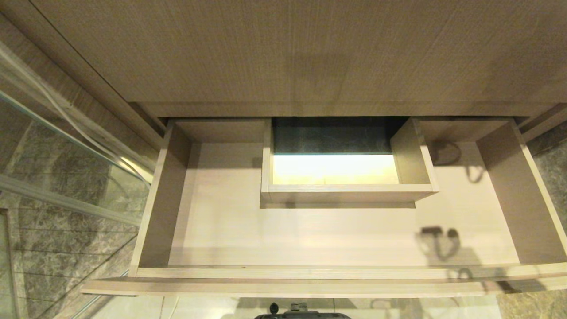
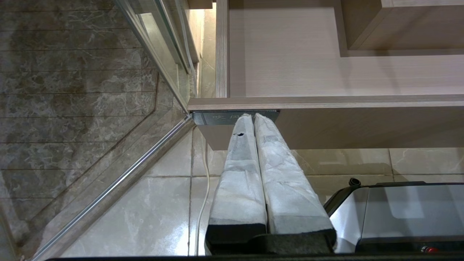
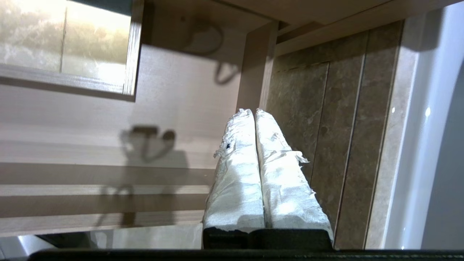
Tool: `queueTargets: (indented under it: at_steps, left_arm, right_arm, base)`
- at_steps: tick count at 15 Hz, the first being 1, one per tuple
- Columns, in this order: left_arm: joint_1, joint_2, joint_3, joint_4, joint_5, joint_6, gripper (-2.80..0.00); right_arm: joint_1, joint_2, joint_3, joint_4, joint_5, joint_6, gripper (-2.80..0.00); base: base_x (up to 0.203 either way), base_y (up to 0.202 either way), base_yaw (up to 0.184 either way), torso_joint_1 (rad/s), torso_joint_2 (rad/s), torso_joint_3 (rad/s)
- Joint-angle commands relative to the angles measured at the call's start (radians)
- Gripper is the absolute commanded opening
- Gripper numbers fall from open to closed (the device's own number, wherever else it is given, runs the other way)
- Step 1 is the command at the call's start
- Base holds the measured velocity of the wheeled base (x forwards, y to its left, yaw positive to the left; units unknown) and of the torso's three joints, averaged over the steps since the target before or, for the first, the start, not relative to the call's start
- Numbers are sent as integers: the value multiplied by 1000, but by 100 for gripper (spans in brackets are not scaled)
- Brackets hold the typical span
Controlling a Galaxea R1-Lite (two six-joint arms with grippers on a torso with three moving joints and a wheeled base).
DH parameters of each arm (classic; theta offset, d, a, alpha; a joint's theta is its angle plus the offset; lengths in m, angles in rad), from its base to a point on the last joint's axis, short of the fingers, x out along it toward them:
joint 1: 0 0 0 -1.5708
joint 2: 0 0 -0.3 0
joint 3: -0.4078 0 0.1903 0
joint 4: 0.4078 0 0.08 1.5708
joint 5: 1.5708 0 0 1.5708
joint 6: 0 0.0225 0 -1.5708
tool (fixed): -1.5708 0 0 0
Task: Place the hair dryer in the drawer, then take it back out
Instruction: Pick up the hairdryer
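The drawer (image 1: 221, 230) is pulled open and nothing lies inside. The hair dryer is not in any view. The right gripper (image 3: 253, 113) has closed, empty jaws just over the drawer's front corner. The left gripper (image 2: 252, 117) has closed jaws below the drawer front. Both steps look undone.
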State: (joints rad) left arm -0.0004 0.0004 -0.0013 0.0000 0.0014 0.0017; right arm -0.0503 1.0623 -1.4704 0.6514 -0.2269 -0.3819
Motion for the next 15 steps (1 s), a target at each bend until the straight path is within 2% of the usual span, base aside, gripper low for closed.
queueTargets:
  at_steps: [1,4,7,15]
  left_arm:
    - [0,0,0,0,0,0,-280]
    - [0,0,0,0,0,0,-280]
    - [-1,0,0,0,0,0,-280]
    - [0,0,0,0,0,0,-280]
  right_arm:
    - [-2,-22,-15,11,3,-4,-280]
    - [-15,-46,-14,-34,-4,-1,-280]
    - [-66,-65,-4,-40,-7,2,-280]
    - [-117,-7,-212,-56,-3,41,-280]
  base:
    - [0,0,0,0,0,0]
    - [0,0,0,0,0,0]
    - [0,0,0,0,0,0]
    - [0,0,0,0,0,0]
